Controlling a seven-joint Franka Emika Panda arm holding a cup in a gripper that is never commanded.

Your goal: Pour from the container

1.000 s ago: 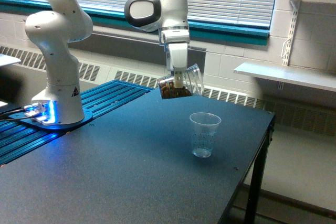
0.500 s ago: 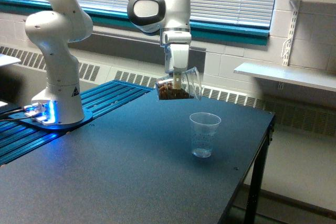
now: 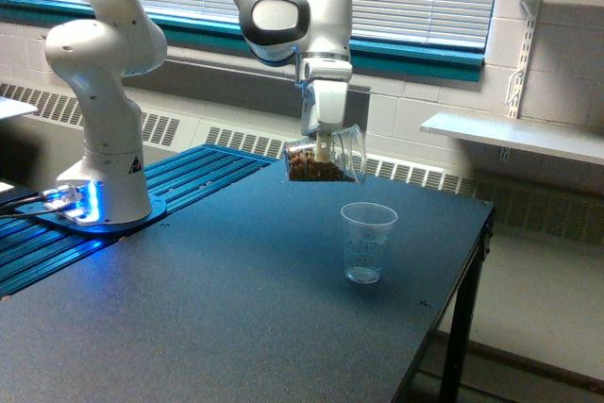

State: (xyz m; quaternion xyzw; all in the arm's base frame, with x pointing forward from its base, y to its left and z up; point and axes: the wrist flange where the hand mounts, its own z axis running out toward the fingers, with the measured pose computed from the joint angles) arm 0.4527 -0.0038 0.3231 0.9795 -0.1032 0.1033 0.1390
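Observation:
The container, a clear smooth plastic tumbler, hangs in the air tipped nearly on its side, mouth toward the exterior view's right. Brown pieces lie along its lower wall. My gripper is shut on the container from above. Below and slightly right of its mouth, a slimmer clear cup stands upright on the dark table. I see nothing falling between the two cups.
The arm's white base stands at the exterior view's left on blue ridged panels. The table's right edge drops off near the slim cup. White shelves hang on the wall at the right.
The gripper and the container have moved only a little. The container is tipped further.

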